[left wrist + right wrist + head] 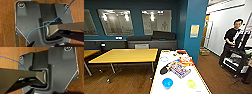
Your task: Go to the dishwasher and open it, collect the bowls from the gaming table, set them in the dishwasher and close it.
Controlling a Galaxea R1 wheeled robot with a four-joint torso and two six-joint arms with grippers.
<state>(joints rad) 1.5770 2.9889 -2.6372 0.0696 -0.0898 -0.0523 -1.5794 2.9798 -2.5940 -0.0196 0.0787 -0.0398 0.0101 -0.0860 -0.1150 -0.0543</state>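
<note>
In the head view, the gaming table (159, 85) is standing just ahead, and on its white surface the blue bowl (167, 82) and the yellow-green bowl (191, 83) are lying near each other, beside a colourful box (180, 69). A person (231, 41) is standing at the right. Both wrist views are looking down at the wooden floor (7, 25); whether the fingers are spread or pressed together, I cannot tell.
</note>
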